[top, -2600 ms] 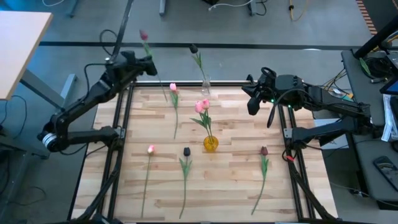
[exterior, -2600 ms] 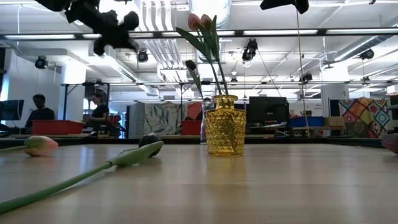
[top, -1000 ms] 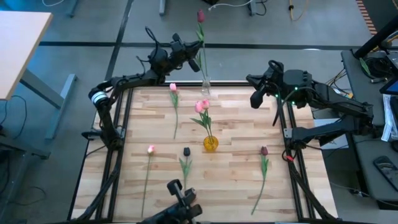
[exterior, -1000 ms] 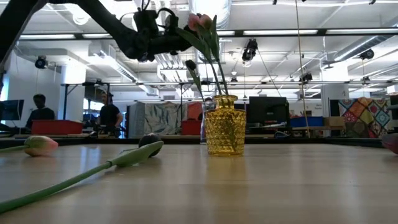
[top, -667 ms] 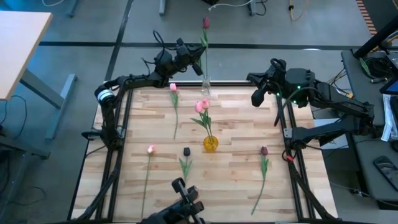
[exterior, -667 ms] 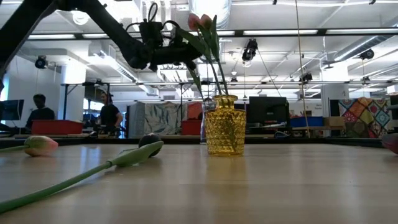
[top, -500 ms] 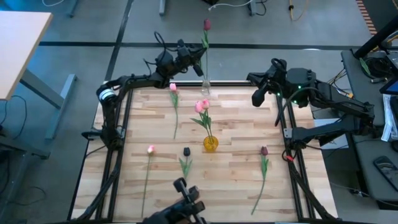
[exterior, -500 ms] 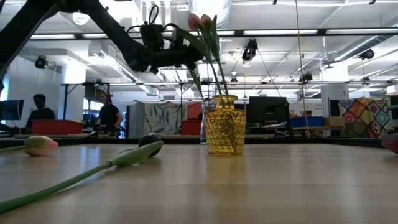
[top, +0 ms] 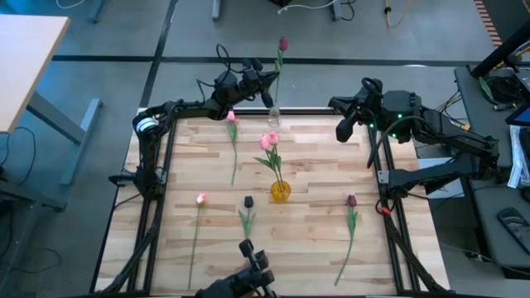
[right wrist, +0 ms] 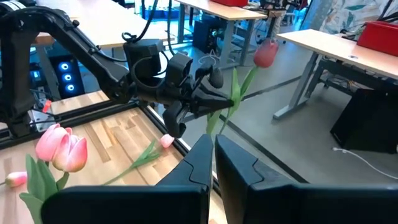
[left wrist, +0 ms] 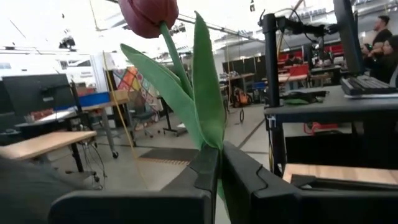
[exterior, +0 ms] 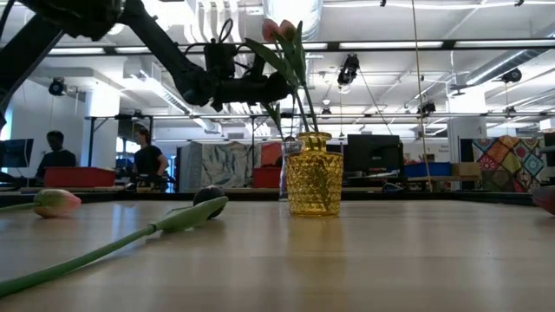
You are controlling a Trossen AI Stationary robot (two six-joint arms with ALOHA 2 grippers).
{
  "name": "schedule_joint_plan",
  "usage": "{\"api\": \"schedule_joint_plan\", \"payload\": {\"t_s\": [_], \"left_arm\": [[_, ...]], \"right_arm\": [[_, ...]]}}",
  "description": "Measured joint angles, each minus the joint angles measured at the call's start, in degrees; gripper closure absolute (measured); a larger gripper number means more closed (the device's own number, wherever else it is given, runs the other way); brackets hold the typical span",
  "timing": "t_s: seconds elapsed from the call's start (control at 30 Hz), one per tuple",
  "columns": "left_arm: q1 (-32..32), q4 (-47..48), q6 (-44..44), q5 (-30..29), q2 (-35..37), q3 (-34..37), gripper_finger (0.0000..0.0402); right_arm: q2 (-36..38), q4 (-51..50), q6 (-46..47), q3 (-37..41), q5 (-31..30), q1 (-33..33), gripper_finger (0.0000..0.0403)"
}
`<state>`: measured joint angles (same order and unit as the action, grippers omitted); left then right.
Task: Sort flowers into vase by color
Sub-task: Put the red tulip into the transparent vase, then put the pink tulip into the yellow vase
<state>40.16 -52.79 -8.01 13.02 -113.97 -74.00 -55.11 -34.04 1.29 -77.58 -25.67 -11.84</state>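
The left gripper [top: 263,83] hangs above the far edge of the surface [top: 315,240], near its middle, and is clamped on the stem of a maroon tulip [top: 282,43]. In the left wrist view the two dark fingers [left wrist: 205,168] press together on the stem just below the leaves, with the dark red head [left wrist: 149,15] standing above them. From overhead, this flower reaches out past the far edge, over the floor. Just beside the gripper, on the far edge, stands a clear glass vase [top: 272,116]; a flower stem reaches down into it.

The right gripper [top: 341,131] waits raised by the far right corner. Its fingers [right wrist: 202,158] lie nearly together and hold nothing.

Near the middle of the surface stands a yellow vase [top: 281,191] with two pink tulips [top: 268,141] in it. In the low view the left arm [exterior: 199,74] passes behind their leaves.

The other flowers lie flat. One pink tulip [top: 231,117] lies near the far edge, left of the vases. Another pink tulip [top: 201,199] lies toward the near left corner. A black-headed tulip [top: 248,201] lies just beside it, toward the middle of the near edge. A maroon tulip [top: 351,201] lies toward the near right corner, well apart from the rest.
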Motion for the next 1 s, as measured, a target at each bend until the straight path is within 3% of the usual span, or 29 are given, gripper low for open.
{"api": "schedule_joint_plan", "payload": {"t_s": [0.33,1.0], "left_arm": [[-1.2,5.8,0.1,0.0,0.1,0.5,0.0395],[-1.4,21.3,-1.4,0.0,5.6,0.6,0.0278]], "right_arm": [[0.4,-0.3,-0.8,0.1,0.1,0.0,0.0390],[0.4,-1.7,-1.5,0.1,0.7,0.0,0.0390]]}}
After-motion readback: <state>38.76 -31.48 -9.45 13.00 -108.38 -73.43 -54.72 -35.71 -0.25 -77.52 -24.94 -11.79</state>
